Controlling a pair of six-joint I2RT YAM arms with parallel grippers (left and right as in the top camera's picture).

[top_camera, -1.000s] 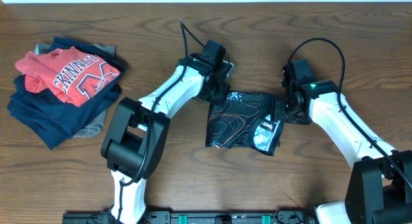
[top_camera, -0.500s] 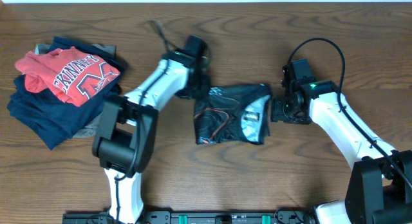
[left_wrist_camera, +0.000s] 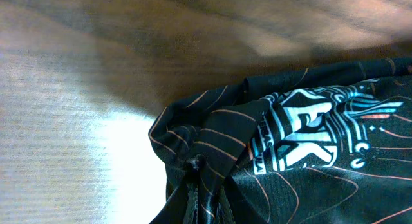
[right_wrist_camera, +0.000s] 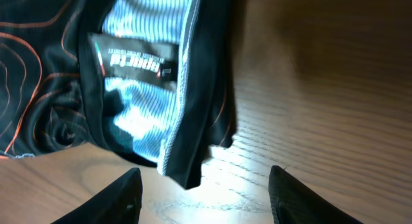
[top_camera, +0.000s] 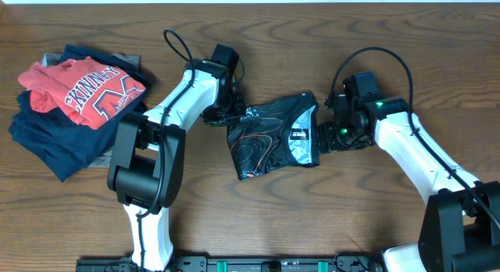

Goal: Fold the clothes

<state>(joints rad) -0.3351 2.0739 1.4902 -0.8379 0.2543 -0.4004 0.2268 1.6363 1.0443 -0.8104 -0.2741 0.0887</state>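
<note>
**Black garment bunched mid-table, no clean fold yet**

Black and faintly shiny, the black garment (top_camera: 269,135) lies crumpled at the middle of the table (top_camera: 312,225), between the two arms and well apart from the red shirt (top_camera: 82,88) piled on navy garments (top_camera: 47,143) at the far left. The left gripper (top_camera: 223,112) sits at its upper left corner. The left wrist view shows cloth gathering to a pucker beside the logo (left_wrist_camera: 309,130), and the closed fingertips at the bottom edge pinching it. The right gripper (right_wrist_camera: 206,185) stands with its fingers (right_wrist_camera: 125,192) spread wide, the hem and label (right_wrist_camera: 132,60) just ahead of them, ungripped. By my reading little is done: the cloth is rumpled with its lining showing, and needs flattening before any neat fold.
</note>
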